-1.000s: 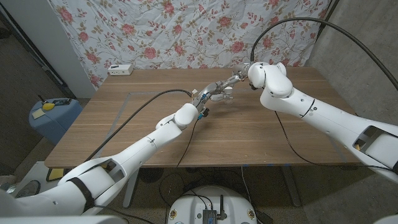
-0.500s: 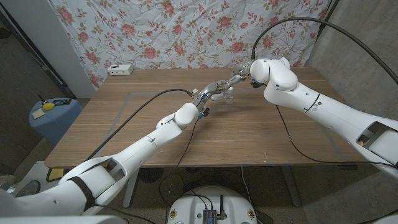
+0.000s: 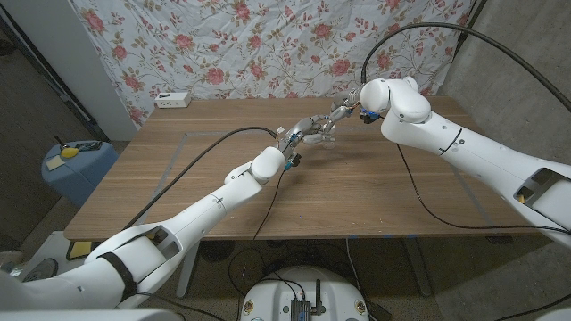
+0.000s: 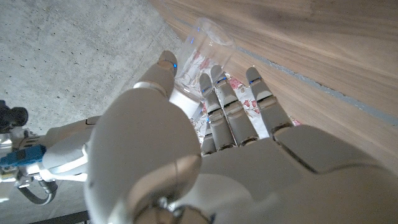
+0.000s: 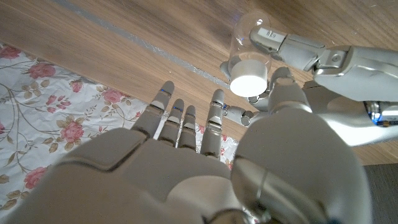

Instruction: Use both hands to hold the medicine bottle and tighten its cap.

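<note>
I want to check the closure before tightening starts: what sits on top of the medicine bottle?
A white cap sits on the clear medicine bottle, which the left hand grips. The right hand hovers beside it, fingers spread. The threads under the cap are covered.

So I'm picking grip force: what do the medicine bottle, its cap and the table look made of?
Medicine bottle: clear, glossy, probably plastic; the wood grain shows through its wall. Cap: opaque white, smooth, likely plastic. Table: brown wood grain, matte, wood or laminate. The left hand grips the bottle.
</note>
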You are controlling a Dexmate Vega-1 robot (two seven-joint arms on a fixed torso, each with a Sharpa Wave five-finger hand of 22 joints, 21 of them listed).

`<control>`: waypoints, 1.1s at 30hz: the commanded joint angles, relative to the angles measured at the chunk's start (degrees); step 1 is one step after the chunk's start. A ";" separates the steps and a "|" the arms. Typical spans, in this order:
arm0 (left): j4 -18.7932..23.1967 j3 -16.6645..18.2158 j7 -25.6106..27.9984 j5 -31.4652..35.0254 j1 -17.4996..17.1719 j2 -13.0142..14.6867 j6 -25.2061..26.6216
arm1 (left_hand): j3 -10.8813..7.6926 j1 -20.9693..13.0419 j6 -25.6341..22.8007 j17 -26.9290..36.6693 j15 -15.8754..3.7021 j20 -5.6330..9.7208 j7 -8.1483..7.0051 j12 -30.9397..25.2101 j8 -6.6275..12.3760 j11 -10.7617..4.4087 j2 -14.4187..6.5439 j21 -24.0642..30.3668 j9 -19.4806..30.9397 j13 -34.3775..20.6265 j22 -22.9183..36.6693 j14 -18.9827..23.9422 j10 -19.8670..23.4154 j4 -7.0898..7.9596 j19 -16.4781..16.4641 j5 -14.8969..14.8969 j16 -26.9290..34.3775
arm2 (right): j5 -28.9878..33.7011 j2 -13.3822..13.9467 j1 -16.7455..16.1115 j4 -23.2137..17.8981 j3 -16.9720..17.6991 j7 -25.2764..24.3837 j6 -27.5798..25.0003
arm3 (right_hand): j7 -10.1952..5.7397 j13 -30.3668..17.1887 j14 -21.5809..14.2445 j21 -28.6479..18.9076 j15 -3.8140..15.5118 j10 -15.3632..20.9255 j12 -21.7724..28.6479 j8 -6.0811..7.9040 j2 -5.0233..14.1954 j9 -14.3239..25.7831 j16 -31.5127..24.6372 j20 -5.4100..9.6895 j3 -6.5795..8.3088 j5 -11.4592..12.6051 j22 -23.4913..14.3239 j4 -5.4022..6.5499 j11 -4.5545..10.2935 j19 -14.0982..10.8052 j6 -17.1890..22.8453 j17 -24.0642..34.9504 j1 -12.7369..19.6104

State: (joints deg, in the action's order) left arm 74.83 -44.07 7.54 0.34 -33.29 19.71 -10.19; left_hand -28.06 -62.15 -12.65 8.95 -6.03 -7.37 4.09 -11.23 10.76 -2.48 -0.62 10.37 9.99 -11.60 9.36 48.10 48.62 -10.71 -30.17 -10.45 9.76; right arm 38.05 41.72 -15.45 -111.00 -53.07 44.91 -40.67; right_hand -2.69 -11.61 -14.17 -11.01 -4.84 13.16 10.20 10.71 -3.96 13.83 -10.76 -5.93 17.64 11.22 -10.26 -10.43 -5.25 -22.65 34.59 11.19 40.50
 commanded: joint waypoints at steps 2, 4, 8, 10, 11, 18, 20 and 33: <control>1.01 0.11 0.23 0.10 -0.57 0.39 0.81 | -2.37 0.14 -0.09 0.27 -2.38 0.16 -0.66 -0.40 -0.14 -5.59 -0.54 0.12 0.11 -0.13 0.11 -0.27 5.90 1.92 0.21 -0.27 0.18 | -0.35 0.06 1.57 0.35 -1.41 1.91 -0.35 | -0.70 -0.17 0.68 -0.05 -0.05 -1.12 0.18 0.29 -0.09 0.08 -0.01 -0.30 0.90 -0.16 -0.08 -0.03 -0.13 0.58 -0.42 0.06 1.47; 1.05 0.13 0.21 0.05 -0.60 0.41 0.85 | -2.39 0.15 -0.17 0.26 -2.41 0.20 -0.68 -0.40 -0.10 -5.63 -0.53 0.11 0.11 -0.13 0.11 -0.28 5.89 1.91 0.25 -0.27 0.17 | -0.39 0.06 1.59 0.34 -1.44 1.88 -0.40 | -0.94 -0.17 0.73 -0.08 -0.04 -1.15 0.23 0.37 -0.10 0.06 -0.04 -0.36 1.01 -0.15 -0.08 -0.02 -0.10 0.58 -0.38 0.06 1.74; 1.05 0.13 0.20 0.07 -0.61 0.44 0.77 | -2.42 0.20 -0.11 0.27 -2.38 0.13 -0.65 -0.38 -0.12 -5.59 -0.61 0.11 0.11 -0.13 0.11 -0.29 5.84 1.96 0.28 -0.28 0.17 | -0.08 0.07 1.52 0.22 -1.58 1.45 -0.59 | -1.82 -0.18 0.71 -0.23 -0.01 -1.07 0.55 1.38 -0.25 -0.02 -0.25 -0.34 1.63 -0.01 -0.08 -0.01 0.20 0.53 1.47 0.05 3.33; 1.06 0.14 0.22 0.06 -0.63 0.42 0.82 | -2.42 0.28 -0.07 0.27 -2.39 0.14 -0.61 -0.39 -0.13 -5.60 -0.63 0.11 0.11 -0.13 0.11 -0.26 5.85 2.01 0.30 -0.28 0.18 | -0.03 0.05 1.49 0.21 -1.59 1.32 -0.71 | -2.01 -0.18 0.57 -0.33 0.15 -0.87 0.71 1.71 -0.31 -0.06 -0.37 -0.23 1.85 0.04 -0.08 0.03 0.34 0.39 2.14 0.05 3.89; 1.05 0.13 0.17 0.06 -0.61 0.44 0.82 | -2.40 0.27 -0.12 0.26 -2.43 0.16 -0.65 -0.40 -0.12 -5.61 -0.57 0.11 0.11 -0.13 0.11 -0.35 5.87 1.96 0.31 -0.27 0.15 | 0.05 0.03 1.51 0.21 -1.63 1.32 -0.83 | -2.36 -0.18 0.46 -0.37 0.20 -0.80 0.77 1.91 -0.32 -0.07 -0.45 -0.21 1.98 0.07 -0.08 0.08 0.39 0.33 2.59 0.06 4.17; 0.88 0.14 0.20 0.08 -0.53 0.41 0.72 | -2.43 0.31 -0.12 0.27 -2.48 0.18 -0.62 -0.41 -0.11 -5.66 -0.60 0.14 0.10 -0.13 0.11 -0.26 5.91 1.96 0.27 -0.27 0.20 | -0.16 0.10 1.03 0.16 -1.31 0.17 -0.62 | -3.00 -0.19 -0.03 -0.69 0.86 -0.15 1.13 2.99 0.05 -0.15 -0.79 0.29 2.59 0.14 -0.09 0.52 0.85 -0.32 5.22 0.16 5.09; 0.84 0.16 0.21 0.03 -0.52 0.37 0.69 | -2.43 0.33 -0.10 0.25 -2.40 0.16 -0.60 -0.34 -0.12 -5.59 -0.57 0.14 0.10 -0.13 0.11 -0.29 5.71 1.95 0.27 -0.27 0.18 | -0.21 0.09 1.02 0.20 -1.31 0.10 -0.60 | -3.17 -0.19 -0.11 -0.73 0.96 0.07 1.22 3.12 0.08 -0.16 -0.84 0.37 2.65 0.13 -0.09 0.55 0.89 -0.40 5.56 0.16 5.21; 1.12 0.21 0.25 -0.03 -0.72 0.46 0.92 | -2.55 0.47 -0.06 0.25 -2.30 0.12 -0.59 -0.37 -0.12 -5.55 -0.71 0.12 0.10 -0.13 0.11 -0.20 5.77 2.02 0.36 -0.29 0.20 | -0.89 -0.10 0.65 0.46 -1.16 -0.91 -0.76 | -3.33 -0.17 -0.61 -0.92 1.38 0.86 1.48 4.08 0.49 -0.27 -1.17 0.63 2.74 0.00 -0.10 1.07 1.06 -0.92 8.11 0.26 5.37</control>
State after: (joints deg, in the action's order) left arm 75.70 -43.94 7.70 0.42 -33.85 20.10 -9.47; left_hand -28.06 -61.05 -12.46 8.97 -6.03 -7.36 3.90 -11.04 10.76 -2.57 -0.94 10.37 9.99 -11.61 9.36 48.11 48.53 -10.71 -30.17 -10.28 9.76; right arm 37.81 41.79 -14.46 -110.78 -54.42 44.88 -41.35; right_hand -6.14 -11.60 -14.52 -11.69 -3.87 13.45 11.12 14.42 -3.45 13.57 -11.71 -5.42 20.24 11.22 -10.25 -9.58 -4.14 -23.17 41.97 11.35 45.56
